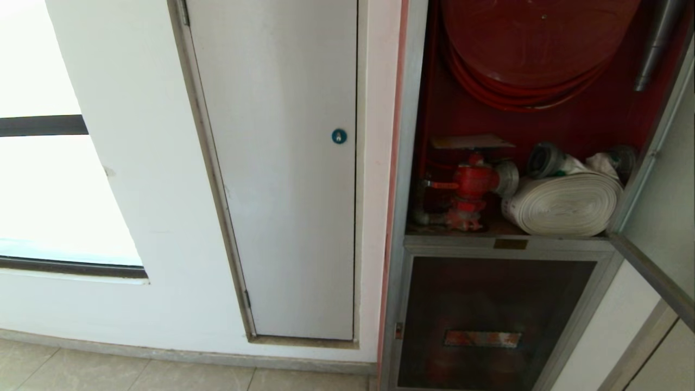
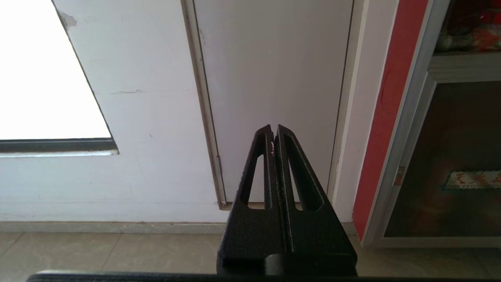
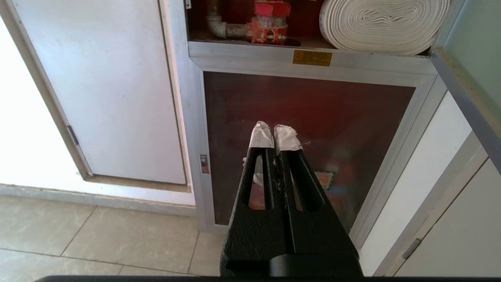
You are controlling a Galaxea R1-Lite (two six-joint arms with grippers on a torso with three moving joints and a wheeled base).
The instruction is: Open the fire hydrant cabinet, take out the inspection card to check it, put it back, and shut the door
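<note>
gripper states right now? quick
Left gripper: closed, holding nothing, facing the white door.
Right gripper: closed, holding nothing, in front of the lower dark panel.

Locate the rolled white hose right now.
In the head view the rolled white hose lies on the open fire hydrant cabinet shelf's right side, beside the red valve, under the red hose reel.

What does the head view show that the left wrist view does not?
Only the head view: the red hose reel, the rolled white hose, the open door swung out at right, the blue lock. Only the left wrist view: the shut left gripper. Both: the white door, the fire hydrant cabinet, its lower dark panel.
</note>
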